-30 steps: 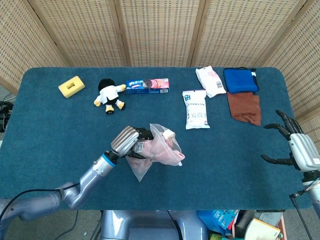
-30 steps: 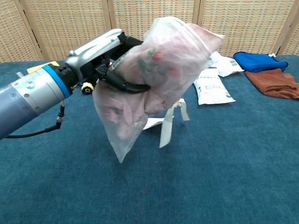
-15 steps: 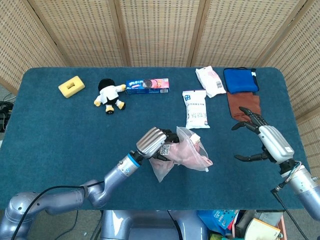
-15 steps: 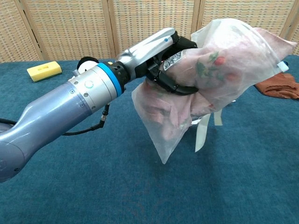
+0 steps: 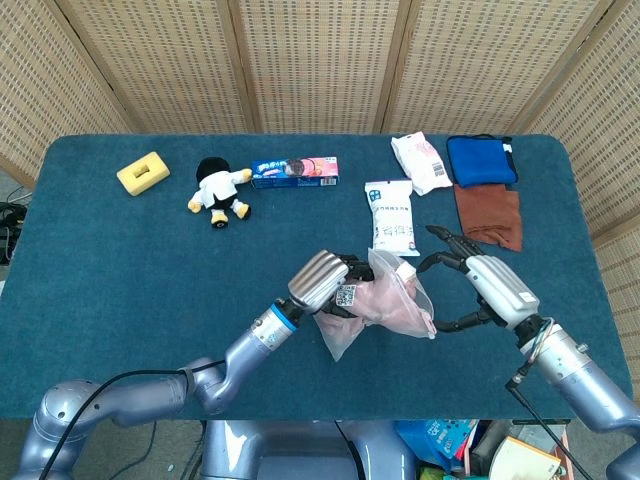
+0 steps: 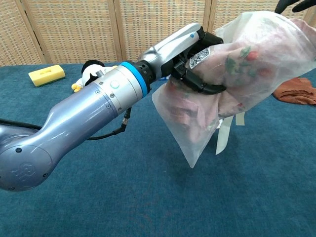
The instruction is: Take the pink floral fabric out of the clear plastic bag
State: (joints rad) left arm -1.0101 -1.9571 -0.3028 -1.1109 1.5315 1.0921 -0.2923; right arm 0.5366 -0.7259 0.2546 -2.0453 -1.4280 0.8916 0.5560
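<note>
The clear plastic bag (image 6: 232, 94), w/ the pink floral fabric (image 6: 247, 59) inside, is gripped by the left hand (image 5: 322, 283) and held up above the counter (image 5: 120, 280). The right hand (image 5: 490, 288) is held just beside the bag, fingers spread, nothing grasped.

Across my blue table (image 5: 120, 260), near the far edge, a yellow block (image 5: 143, 173) sits at my left. Beside it lies a small doll (image 5: 219, 190), then a cookie box (image 5: 294, 171). Further right are two white packets (image 5: 391, 218) (image 5: 420, 162), one nearer me. A blue cloth (image 5: 481, 160) touches a brown cloth (image 5: 488, 215) at my right.
</note>
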